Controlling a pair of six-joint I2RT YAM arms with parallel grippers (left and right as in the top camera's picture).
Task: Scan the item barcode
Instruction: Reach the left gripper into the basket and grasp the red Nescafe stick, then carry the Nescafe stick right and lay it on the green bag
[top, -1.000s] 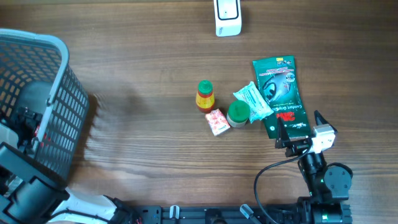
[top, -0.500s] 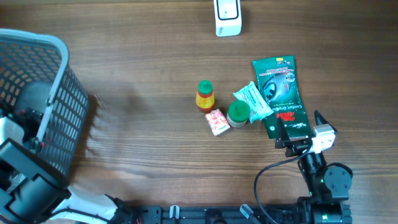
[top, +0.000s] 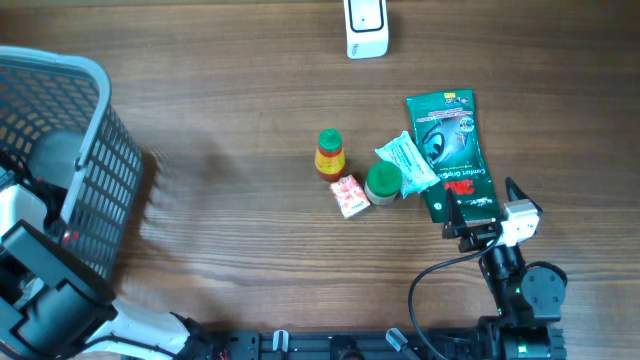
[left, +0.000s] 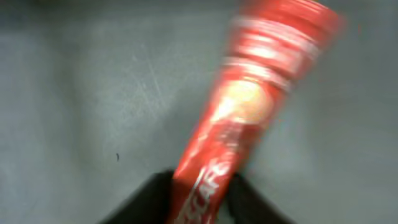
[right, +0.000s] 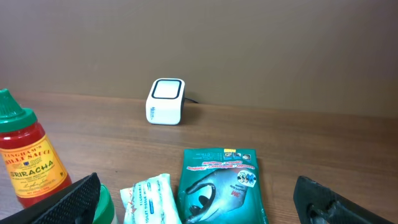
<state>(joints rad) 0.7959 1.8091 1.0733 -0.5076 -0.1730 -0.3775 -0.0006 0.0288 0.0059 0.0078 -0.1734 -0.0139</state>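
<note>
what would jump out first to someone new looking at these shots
A blurred red packet fills the left wrist view, held in the left gripper. From overhead, the big grey mesh basket dominates the left edge, while a sriracha bottle and a green pouch sit clustered mid-table, with the white scanner at the far edge.

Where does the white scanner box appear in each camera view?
Overhead: scanner at the top edge, centre.
Left wrist: not in it; only a red packet shows.
Right wrist: scanner left of centre, at the far side.
Shared landmark: green packet.
</note>
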